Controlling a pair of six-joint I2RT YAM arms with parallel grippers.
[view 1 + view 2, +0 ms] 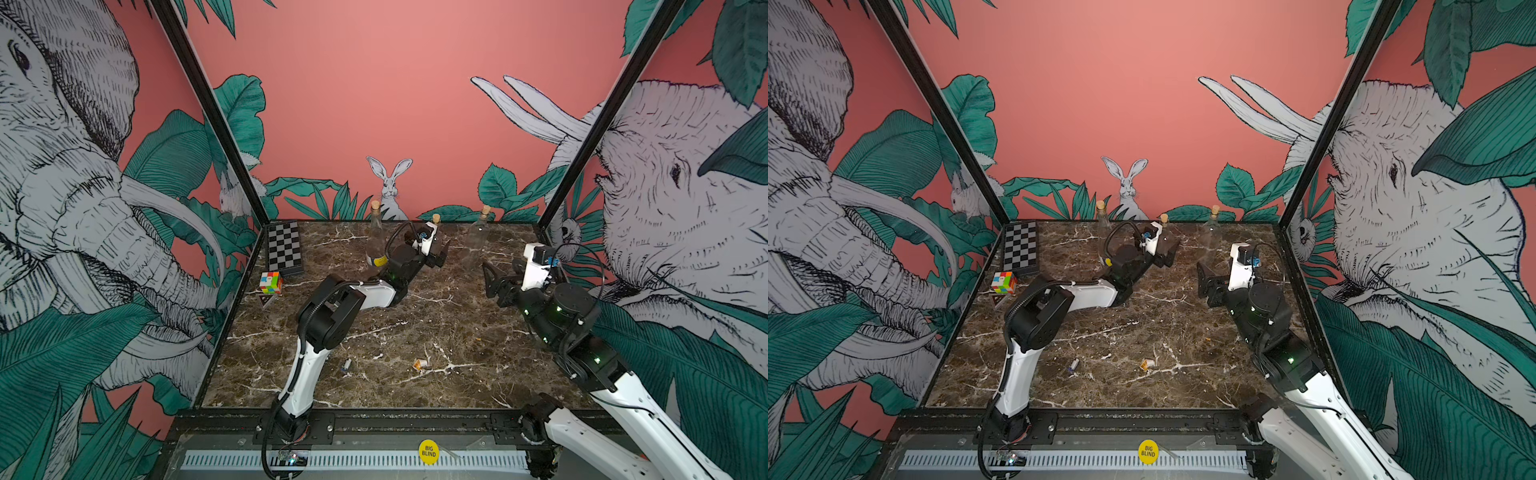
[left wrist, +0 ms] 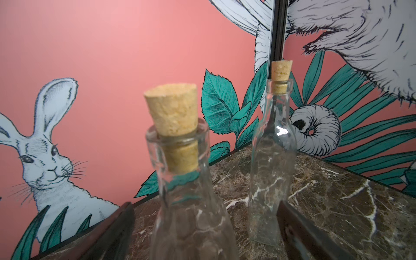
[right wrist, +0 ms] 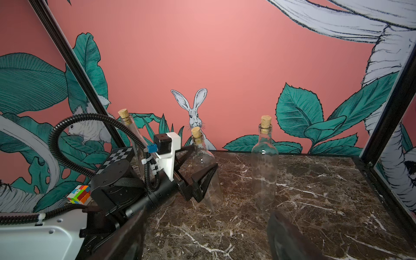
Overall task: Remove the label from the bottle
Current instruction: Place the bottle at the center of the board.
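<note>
**Ana:** Where is the labelled bottle (image 1: 375,232)?

**Ben:** It stands at the back of the table (image 1: 415,332). It is the left one of three glass bottles. The yellow label (image 1: 379,261) sits low on its side. The left arm hides part of it.

**Ana:** Is a gripper holding it?

**Ben:** No. The left gripper (image 2: 203,204) is at the middle bottle (image 2: 191,225), right next to it. Its two fingers are wide apart, one on each side of the glass, with a gap on both sides.

**Ana:** And the right gripper (image 1: 503,274)?

**Ben:** Its fingers are apart too. It holds nothing and hangs near the third bottle (image 1: 478,245).

**Ana:** What else is on the table?

**Ben:** A colour cube (image 1: 271,282) and a checkered board (image 1: 284,248) by the left edge. An orange scrap (image 1: 420,364) and a bluish scrap (image 1: 347,365) lie near the front.
</note>
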